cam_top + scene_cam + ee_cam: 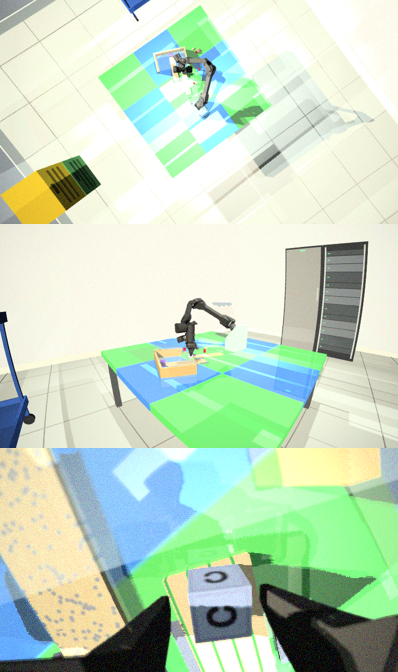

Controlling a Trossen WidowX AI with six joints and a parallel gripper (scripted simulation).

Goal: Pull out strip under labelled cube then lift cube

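A grey-white cube marked C (222, 620) (192, 356) rests on the far end of a pale wooden strip with green lengthwise lines (229, 658) (214, 354) (187, 89). My gripper (214, 597) (191, 353) points down over the cube, with one finger on each side. The fingers are part-way apart, and a gap shows between each finger and the cube, so it holds nothing. A speckled wooden strip (65, 573) lies to the left in the wrist view. In the top view the arm hides the cube and fingertips.
A wooden-walled frame (169, 51) (178, 371) stands beside the strips, with a purple block (171, 54) (162, 362) inside. Small red pieces lie near the arm, one at its side (194, 83) and another (199, 69) farther up. Low grey rails flank the strips.
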